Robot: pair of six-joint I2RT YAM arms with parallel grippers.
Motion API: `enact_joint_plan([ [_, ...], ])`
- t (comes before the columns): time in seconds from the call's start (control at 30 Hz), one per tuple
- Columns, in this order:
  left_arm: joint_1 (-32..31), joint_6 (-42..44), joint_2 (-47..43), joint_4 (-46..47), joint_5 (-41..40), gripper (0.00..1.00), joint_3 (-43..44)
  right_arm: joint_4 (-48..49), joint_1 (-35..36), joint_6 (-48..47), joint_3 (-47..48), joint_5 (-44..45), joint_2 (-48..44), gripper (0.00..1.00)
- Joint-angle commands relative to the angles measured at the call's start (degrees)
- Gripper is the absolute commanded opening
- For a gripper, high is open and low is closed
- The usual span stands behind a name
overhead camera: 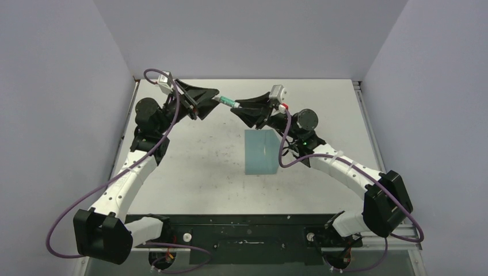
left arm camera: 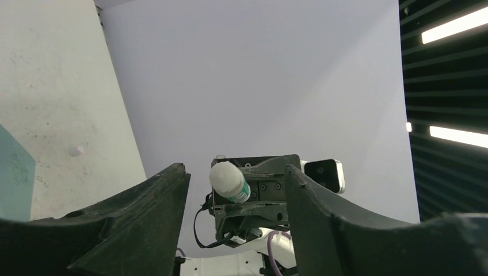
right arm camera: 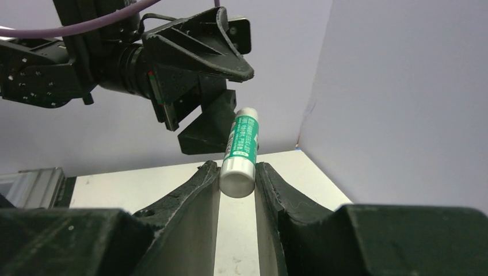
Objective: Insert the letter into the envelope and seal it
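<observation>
— The right tool (right arm camera: 237, 170) is clamped narrow on the glue tube (right arm camera: 241, 144). Where's the envelope?
— The envelope (overhead camera: 263, 152) lies flat on the desk (overhead camera: 195, 155), below that tool and a little toward its base. The letter is not in sight; probably it's inside.
— So sealing is left?
— I judge so. The left tool (left arm camera: 236, 171) stands wide around the tube's far tip, not touching.

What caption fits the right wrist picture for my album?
Right gripper holds a green-and-white glue stick up toward the open left gripper.
</observation>
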Motion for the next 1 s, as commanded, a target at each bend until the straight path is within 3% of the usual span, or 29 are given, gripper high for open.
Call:
enact_joint_plan([
  [0.0,0.42,-1.72,-0.29,3.63,0.95,0.55,0.05,0.82,-0.48,0.19,3.2,-5.11,-0.43,0.05],
  [0.3,0.0,-0.06,-0.75,-3.57,0.78,0.45,0.57,2.18,-0.47,1.38,4.4,-6.15,2.05,0.05],
  [0.6,-0.64,-1.06,-0.79,-5.36,0.04,0.05,-0.56,1.73,-0.5,2.43,5.13,-6.61,3.78,0.07],
  [0.67,-1.04,-2.3,-1.0,-4.7,-0.45,0.0,-1.81,1.95,-0.48,3.7,5.4,-6.41,4.47,0.21],
  [0.77,-1.69,-4.54,-0.96,-2.06,-0.63,0.0,-2.73,7.04,-0.34,7.5,4.46,-5.58,5.72,0.58],
  [0.8,-1.92,-5.32,-0.81,-1.34,-0.78,0.0,-2.9,9.84,-0.17,9.0,3.95,-5.1,6.28,0.66],
  [0.87,-2.33,-7.66,-0.51,1.52,-1.01,0.0,-3.6,15.54,0.43,11.66,3.35,-4.21,7.77,0.73],
  [0.97,-2.9,-11.7,0.03,5.87,-1.42,0.0,-4.98,22.3,1.83,13.04,2.75,-1.99,9.63,0.74],
])
